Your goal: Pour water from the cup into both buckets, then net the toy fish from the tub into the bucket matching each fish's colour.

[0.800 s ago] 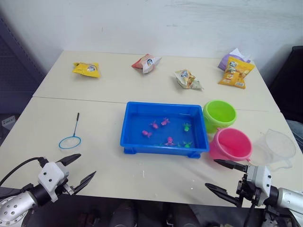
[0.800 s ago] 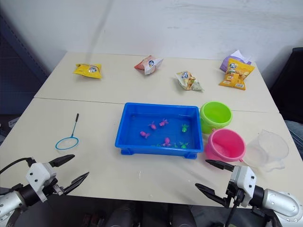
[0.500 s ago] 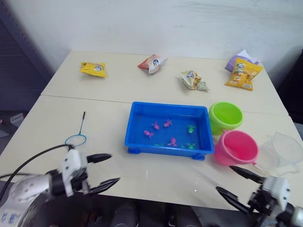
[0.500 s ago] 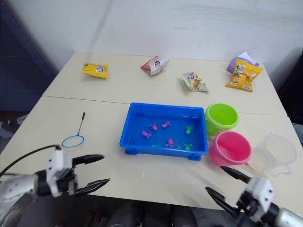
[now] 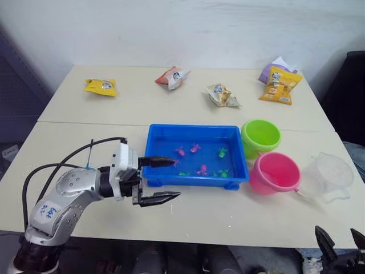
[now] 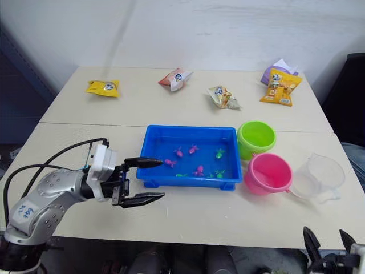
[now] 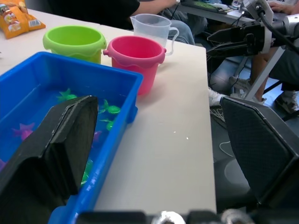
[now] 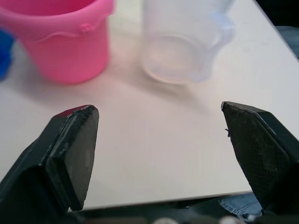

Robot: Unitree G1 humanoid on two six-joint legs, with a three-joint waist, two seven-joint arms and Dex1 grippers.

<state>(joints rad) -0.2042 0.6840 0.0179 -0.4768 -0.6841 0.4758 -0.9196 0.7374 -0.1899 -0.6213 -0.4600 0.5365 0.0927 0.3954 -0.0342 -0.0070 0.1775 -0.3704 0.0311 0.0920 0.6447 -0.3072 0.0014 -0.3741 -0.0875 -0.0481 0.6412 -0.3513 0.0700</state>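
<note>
The left gripper [image 5: 158, 180] hangs wide open and empty at the blue tub's [image 5: 197, 179] near-left corner. The right gripper [image 8: 154, 154], likewise spread and empty, faces the clear cup [image 5: 327, 177] beside the pink bucket [image 5: 275, 172]; water level unclear.

The left gripper [image 6: 141, 180] hung with its jaws wide apart by the near left corner of the blue tub [image 6: 189, 133]. Little pink and green toy fish [image 6: 195, 161] lay in the tub. The green bucket [image 6: 256, 137], pink bucket [image 6: 268, 173] and clear cup [image 6: 320, 176] stood to its right on the surface [image 6: 228, 214].
</note>
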